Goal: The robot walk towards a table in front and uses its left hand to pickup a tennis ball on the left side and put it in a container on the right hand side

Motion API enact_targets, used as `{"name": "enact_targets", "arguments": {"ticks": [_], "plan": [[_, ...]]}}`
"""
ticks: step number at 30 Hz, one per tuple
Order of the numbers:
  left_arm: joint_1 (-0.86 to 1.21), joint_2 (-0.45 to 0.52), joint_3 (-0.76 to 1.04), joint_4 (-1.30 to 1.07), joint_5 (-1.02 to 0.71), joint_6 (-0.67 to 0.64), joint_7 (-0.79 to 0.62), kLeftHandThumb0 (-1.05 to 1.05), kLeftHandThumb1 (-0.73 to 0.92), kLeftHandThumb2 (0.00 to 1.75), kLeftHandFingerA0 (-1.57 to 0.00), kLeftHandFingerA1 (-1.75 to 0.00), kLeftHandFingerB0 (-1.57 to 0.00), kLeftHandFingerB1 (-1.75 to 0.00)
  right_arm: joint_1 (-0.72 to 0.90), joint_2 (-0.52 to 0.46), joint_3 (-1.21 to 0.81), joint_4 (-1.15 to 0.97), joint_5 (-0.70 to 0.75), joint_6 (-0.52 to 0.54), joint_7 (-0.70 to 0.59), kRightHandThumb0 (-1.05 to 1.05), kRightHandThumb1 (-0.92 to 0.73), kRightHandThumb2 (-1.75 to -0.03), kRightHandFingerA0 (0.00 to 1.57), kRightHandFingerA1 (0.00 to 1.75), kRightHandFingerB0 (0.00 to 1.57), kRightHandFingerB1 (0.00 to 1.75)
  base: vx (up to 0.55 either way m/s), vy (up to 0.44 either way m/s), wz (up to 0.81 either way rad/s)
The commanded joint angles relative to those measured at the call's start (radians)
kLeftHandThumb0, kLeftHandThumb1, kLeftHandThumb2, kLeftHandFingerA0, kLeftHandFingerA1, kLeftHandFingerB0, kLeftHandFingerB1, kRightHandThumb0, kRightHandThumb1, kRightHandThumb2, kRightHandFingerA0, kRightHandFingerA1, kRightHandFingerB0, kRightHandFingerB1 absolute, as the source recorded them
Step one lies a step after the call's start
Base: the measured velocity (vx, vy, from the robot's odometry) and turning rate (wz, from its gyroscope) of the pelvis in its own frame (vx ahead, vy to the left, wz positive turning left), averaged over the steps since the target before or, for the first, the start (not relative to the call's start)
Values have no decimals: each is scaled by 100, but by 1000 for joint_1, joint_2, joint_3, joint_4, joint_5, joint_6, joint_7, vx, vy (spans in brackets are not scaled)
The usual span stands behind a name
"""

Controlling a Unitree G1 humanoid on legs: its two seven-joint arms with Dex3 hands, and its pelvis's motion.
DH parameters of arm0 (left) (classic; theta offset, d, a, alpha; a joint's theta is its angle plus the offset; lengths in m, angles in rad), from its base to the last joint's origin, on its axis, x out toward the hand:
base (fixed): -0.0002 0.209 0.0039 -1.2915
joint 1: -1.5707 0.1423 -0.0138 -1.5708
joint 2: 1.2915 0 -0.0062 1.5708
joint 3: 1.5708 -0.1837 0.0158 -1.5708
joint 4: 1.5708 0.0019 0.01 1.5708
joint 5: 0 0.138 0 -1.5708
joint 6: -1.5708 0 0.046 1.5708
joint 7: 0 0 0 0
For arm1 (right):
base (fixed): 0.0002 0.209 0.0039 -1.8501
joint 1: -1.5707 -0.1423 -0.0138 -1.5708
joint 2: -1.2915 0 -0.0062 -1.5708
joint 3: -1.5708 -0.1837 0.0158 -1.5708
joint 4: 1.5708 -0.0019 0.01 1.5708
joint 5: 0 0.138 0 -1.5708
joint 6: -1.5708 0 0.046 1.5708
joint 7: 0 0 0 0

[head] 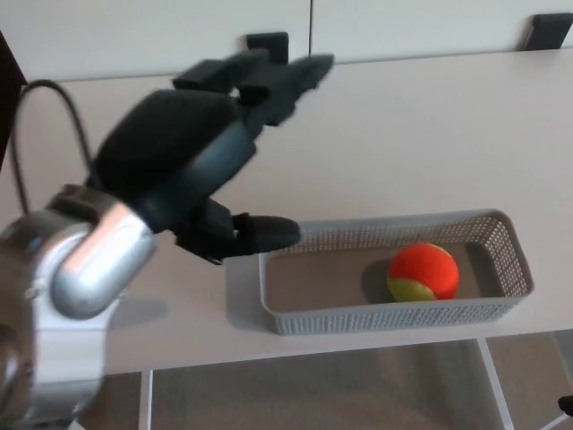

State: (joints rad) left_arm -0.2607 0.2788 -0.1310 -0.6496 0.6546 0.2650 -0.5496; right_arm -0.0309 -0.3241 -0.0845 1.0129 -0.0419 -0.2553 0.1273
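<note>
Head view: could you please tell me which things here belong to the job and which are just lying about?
Belong to the job:
tennis ball, lying inside the basket
grey mesh basket
left hand, open, holding nothing
table

Just lying about:
black block at the table's far edge
second black block, far right

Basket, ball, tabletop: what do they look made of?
Basket: likely moulded grey plastic, matte; fine regular mesh walls under a solid rim. Ball: felt-like cover; dull, slightly fuzzy orange and yellow-green surface, no shine. Tabletop: smooth pale laminate or painted board, flat and even with no grain; can't tell which.
</note>
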Motion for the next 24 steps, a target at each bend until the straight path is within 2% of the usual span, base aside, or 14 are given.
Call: {"name": "enact_targets", "arguments": {"ticks": [1,5,6,7,8,9,10,11,13,14,15,16,19,24], "plan": [[541,-52,1006,-249,-805,-122,-146,-70,42,82,-1,-32,-9,-19,61,-32,5,54,-14,-28,17,-39,-44,-71,72,59,56,53,0,0,0],[848,-134,1144,5,-879,-389,-148,-70,43,82,-2,-37,-8,-25,118,-34,10,70,-21,-51,19,-41,-43,-73,70,60,55,54,0,0,0],[914,-159,1139,59,-862,-442,-142,-75,47,62,-8,-39,-12,-22,129,-34,16,74,-29,-56,12,-42,-44,-74,75,62,56,54,0,0,0],[978,-183,1128,114,-844,-495,-134,-75,47,62,-8,-39,-12,-22,137,-35,24,77,-39,-60,4,-42,-44,-74,75,62,56,54,0,0,0],[1017,-193,1111,169,-824,-548,-122,-76,44,70,-9,-43,-11,-23,143,-29,23,81,-37,-65,2,-36,-53,-55,84,52,62,43,0,0,0],[1048,-201,1085,237,-799,-608,-100,-68,42,79,-10,-49,-2,-36,155,-26,26,70,-39,-72,1,-42,-43,-74,73,62,55,54,0,0,0],[1079,-210,1056,311,-774,-672,-76,-68,42,79,-10,-49,-2,-36,170,-24,32,53,-44,-80,-2,-42,-43,-74,73,62,55,54,0,0,0],[1103,-216,1042,330,-758,-689,-67,-35,24,86,-3,-52,0,-49,179,-23,32,53,-44,-77,-3,-34,-53,-56,75,50,59,43,0,0,0],[1165,-226,991,370,-691,-712,-40,-35,23,85,-4,-53,0,-49,192,-18,28,49,-38,-82,-5,-32,-52,-55,79,51,60,44,0,0,0],[1177,-224,975,391,-684,-732,-38,-66,44,57,-13,-44,-10,-29,194,-18,25,53,-34,-85,-1,-33,-51,-55,78,51,60,44,0,0,0],[1186,-221,962,414,-682,-754,-38,-66,44,57,-13,-44,-10,-29,194,-18,22,58,-30,-89,3,-33,-51,-55,78,51,60,44,0,0,0],[1206,-194,920,489,-608,-840,18,-75,46,81,-7,-47,0,-31,200,-16,18,57,-23,-95,9,-34,-53,-55,78,51,61,44,0,0,0],[1230,-169,873,573,-548,-926,67,-72,45,81,-5,-47,-1,-36,204,-13,24,49,-29,-87,3,-36,-54,-55,78,50,60,43,0,0,0],[1271,-165,730,611,-373,-938,183,-76,46,86,-1,-48,-6,-34,180,-18,24,91,-33,-96,-9,-37,-55,-55,81,51,62,43,0,0,0]]}}
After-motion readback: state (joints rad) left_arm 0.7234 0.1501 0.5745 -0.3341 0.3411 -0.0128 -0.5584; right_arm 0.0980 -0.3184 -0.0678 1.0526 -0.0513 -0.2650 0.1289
